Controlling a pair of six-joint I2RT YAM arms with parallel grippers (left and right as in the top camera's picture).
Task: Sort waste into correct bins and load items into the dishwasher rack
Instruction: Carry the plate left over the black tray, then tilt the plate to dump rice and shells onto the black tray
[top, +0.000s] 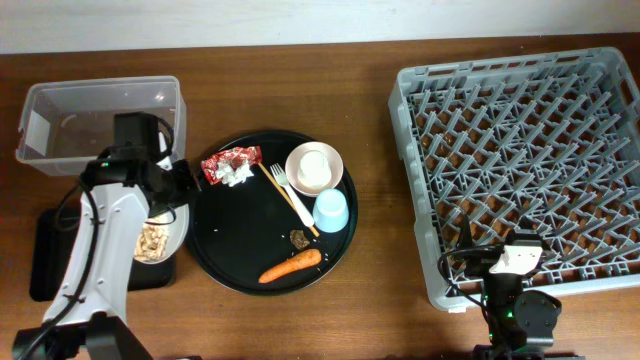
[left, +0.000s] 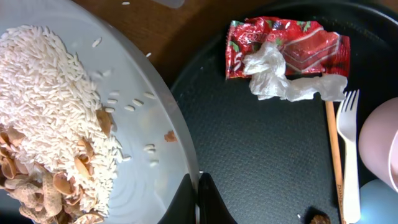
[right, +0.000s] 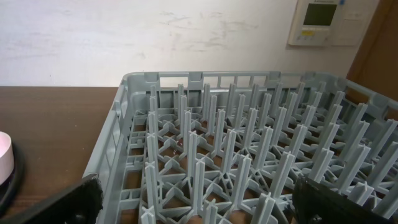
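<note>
Seen from overhead, the left arm (top: 110, 240) covers most of the pale grey round plate (top: 178, 228) and part of the flat black rectangular tray (top: 48, 262). The plate hangs above that tray. In the left wrist view the plate (left: 143, 155) runs off the frame at the left and bottom. The pinkish-white bowl (left: 384, 146), light blue cup (left: 380, 205) and small brown lump (left: 318, 219) are all cut off by the edges. The right wrist view clips a pale object (right: 4, 160) at its left border, and we cannot identify it.

The plate carries a heap of white rice (left: 43, 106) with beige food scraps (left: 43, 186) along its lower side, and loose grains lie on the bare surface. The left jaws are pinching its rim, just beside the large round black tray (left: 261, 162). On that tray lie the crumpled red-and-white wrapper with white tissue (left: 280, 56), the white plastic fork (left: 348, 143) and the orange carrot (top: 291, 265). The right jaws are spread wide, over the pegs of the large light grey plastic rack (right: 249, 155) on the bench (top: 380, 300).
</note>
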